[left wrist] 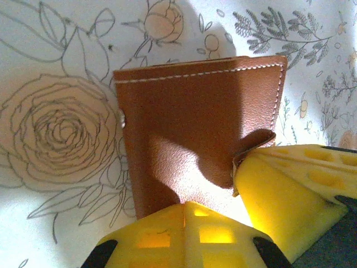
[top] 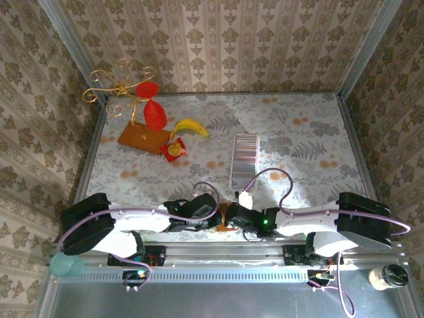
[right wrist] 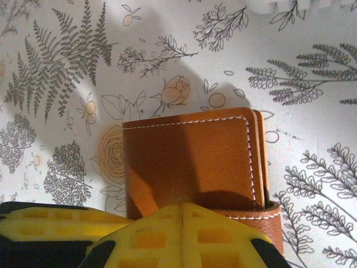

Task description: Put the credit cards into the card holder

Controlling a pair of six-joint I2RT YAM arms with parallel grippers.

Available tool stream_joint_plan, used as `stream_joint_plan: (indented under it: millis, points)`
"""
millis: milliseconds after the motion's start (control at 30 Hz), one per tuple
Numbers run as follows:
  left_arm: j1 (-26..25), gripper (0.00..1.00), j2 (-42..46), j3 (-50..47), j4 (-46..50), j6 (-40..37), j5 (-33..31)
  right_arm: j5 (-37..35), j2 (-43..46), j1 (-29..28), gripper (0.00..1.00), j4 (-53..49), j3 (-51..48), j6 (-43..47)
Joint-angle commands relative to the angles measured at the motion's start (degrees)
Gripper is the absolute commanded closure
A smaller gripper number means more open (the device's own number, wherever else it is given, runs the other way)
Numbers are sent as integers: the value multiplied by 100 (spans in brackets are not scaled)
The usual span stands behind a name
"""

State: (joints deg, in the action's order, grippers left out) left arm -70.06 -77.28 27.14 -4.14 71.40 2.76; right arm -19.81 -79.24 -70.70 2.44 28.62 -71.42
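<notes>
A table point(top: 305, 139) under a pale floral cloth, seen from above, is walled with patterned paper. Two arms reach inward from its near edge and meet at the middle. The remaining credit cards point(top: 244, 158) lie as a long silver-grey striped strip near the table's centre, apart from both arms. Near the strip's closer end, between the two wrists, sits the card holder point(left wrist: 195, 123). It is a small brown leather wallet, folded closed and flat on the cloth, with its snap tab point(left wrist: 254, 146) curling up at one edge. The left gripper point(left wrist: 184, 211) sits at the wallet's near edge, yellow fingers pressed together with nothing visible between them. The right gripper point(right wrist: 183, 215) is likewise closed tight there, empty as far as can be seen. By this judgement the task is nearly done: the holder is folded closed, and only its strap is left to close up.
</notes>
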Motion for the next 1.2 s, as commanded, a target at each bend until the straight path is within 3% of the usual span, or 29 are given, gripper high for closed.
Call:
stream_joint_plan:
  millis: [0,67,133,200,233,267,300,367,533,667,733,800,867,967,1067,1167]
  points:
    - [98,100,384,-154,1010,-16,-157,250,-165,-162,100,-1182,-428,-48]
    - [234,90,837,93,1838,-274,-414,89,141,-159,100,-1107,-259,127]
    - [472,71,1341,261,2546,-597,-657,-145,425,-157,84,-1087,-12,326]
    - [904,58,1913,383,3198,-918,-803,-452,704,-142,64,-1112,259,606]
    - [1197,43,2279,424,3440,-1211,-874,-602,863,-101,55,-1196,416,749]
    - [1503,9,2639,477,3691,-1432,-999,-696,1030,-26,50,-1268,548,913]
    - [1800,0,2926,506,3761,-1730,-1041,-761,1177,72,45,-1312,639,1067]
    - [2532,0,3505,562,3767,-2445,-1161,-761,1496,382,33,-1418,786,1426]
    - [4052,0,3965,643,3227,-3835,-1681,-736,2317,1595,19,-1264,622,3073]
    - [5109,0,3755,455,2359,-4589,-2782,-962,2911,2564,15,270,-86,5468]
    - [5618,0,3598,240,1827,-4735,-3160,-934,2947,3212,13,814,-280,6209]
    - [6170,0,3435,-237,740,-5100,-2857,-592,2775,4116,13,1061,-371,6443]
    - [6548,0,3212,-767,-599,-5508,-2545,212,2397,5110,12,1386,-456,6424]
    - [6867,0,2661,-961,-1467,-6389,-2124,1001,1895,6133,10,1534,-262,6370]
    - [7114,0,2058,-820,-1550,-6808,-1942,859,1569,6380,9,2144,-389,6940]
    - [7485,0,1564,-1080,-2506,-6718,-1393,1308,1028,6825,9,2857,-633,6997]
